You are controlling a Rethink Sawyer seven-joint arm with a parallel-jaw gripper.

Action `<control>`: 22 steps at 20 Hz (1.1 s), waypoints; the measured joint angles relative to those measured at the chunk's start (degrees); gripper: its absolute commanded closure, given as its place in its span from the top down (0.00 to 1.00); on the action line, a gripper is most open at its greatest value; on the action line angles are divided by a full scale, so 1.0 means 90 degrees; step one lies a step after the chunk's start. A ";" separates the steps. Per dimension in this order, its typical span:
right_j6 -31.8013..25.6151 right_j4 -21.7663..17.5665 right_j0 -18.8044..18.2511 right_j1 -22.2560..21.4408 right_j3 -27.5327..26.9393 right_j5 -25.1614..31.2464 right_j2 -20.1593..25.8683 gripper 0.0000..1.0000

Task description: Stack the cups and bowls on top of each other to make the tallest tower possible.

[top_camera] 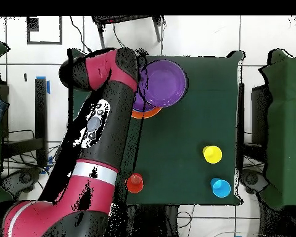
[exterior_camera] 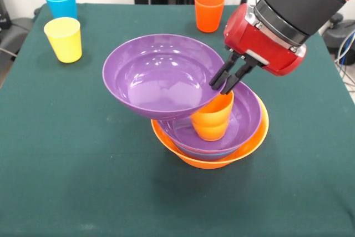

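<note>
The tower stands mid-table: a large orange bowl [exterior_camera: 252,140] at the bottom, a blue rim just showing inside it, then a wide purple bowl [exterior_camera: 248,112] with an orange cup [exterior_camera: 213,119] upright in it. A second purple bowl [exterior_camera: 158,76] hangs tilted over the tower's left side, and my gripper [exterior_camera: 221,86] is shut on its right rim. Whether this bowl touches the cup I cannot tell. In the overhead view the arm hides the gripper; the held purple bowl [top_camera: 164,81] and a sliver of the orange bowl [top_camera: 145,113] show beside it.
Three loose cups stand upright at the table's far side: light blue [exterior_camera: 61,1] and yellow [exterior_camera: 64,38] at the left corner, red-orange [exterior_camera: 209,10] near the arm. The overhead view shows them as yellow [top_camera: 213,154], light blue [top_camera: 221,187] and red-orange [top_camera: 135,182].
</note>
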 measured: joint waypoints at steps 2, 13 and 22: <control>0.0039 0.0037 0.0014 0.0019 -0.0071 0.0043 -0.0023 0.00; 0.0047 0.0350 0.0016 0.0021 -0.0296 0.0455 -0.0030 0.00; 0.0047 0.0557 0.0016 0.0007 -0.0360 0.0741 -0.0031 0.00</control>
